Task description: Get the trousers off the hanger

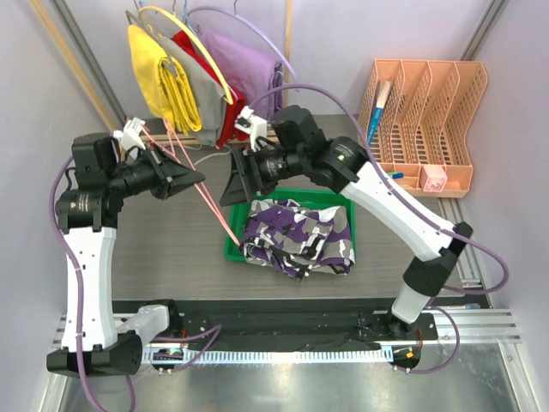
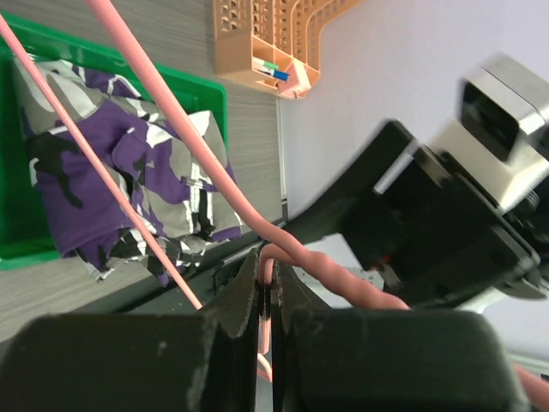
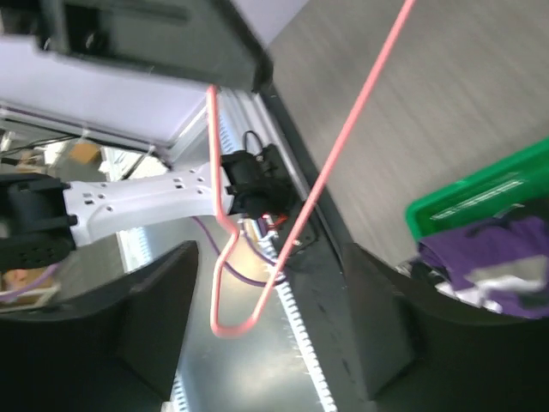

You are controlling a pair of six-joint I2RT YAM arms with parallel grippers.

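The camouflage trousers [image 1: 296, 233] lie bunched in the green tray [image 1: 292, 195], off the hanger; they also show in the left wrist view as trousers [image 2: 111, 163] and at the right edge of the right wrist view as trousers [image 3: 489, 257]. The thin pink hanger [image 1: 210, 206] hangs bare in the air above the table and tray edge. My left gripper [image 2: 268, 266] is shut on the hanger [image 2: 176, 112] near its hook, left gripper [image 1: 197, 178] facing the right one. My right gripper [image 3: 266, 318] stands open beside the hanger [image 3: 345, 137], its bent corner not between the fingers, touching neither. The right gripper [image 1: 230, 184] sits just left of the tray.
A rack at the back holds yellow [image 1: 163, 81], red [image 1: 225, 120] and lavender [image 1: 249, 73] garments on their own hangers. A peach file organiser [image 1: 425, 120] stands at the back right. The table's front rail [image 1: 283, 330] runs between the arm bases.
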